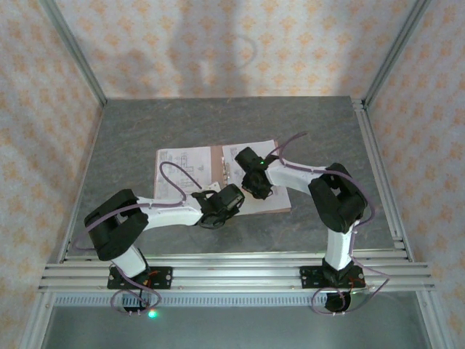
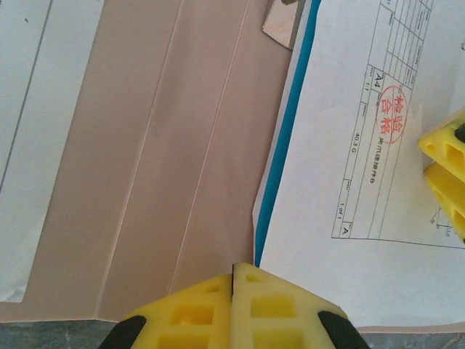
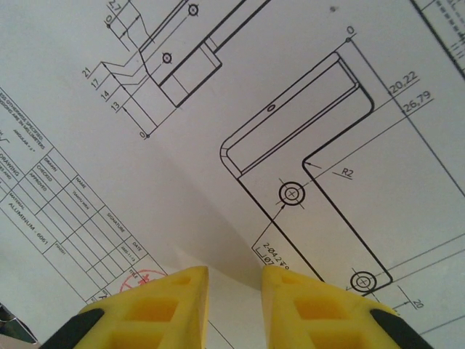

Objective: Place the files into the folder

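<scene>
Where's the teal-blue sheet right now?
In the left wrist view, the teal-blue sheet peeks out beneath the white printed sheet, beside the creased spine of the folder.

folder (image 2: pixel 167 160): pinkish-brown, open flat | files (image 2: pixel 341 145): white printed sheets over teal sheet, lying on it
</scene>
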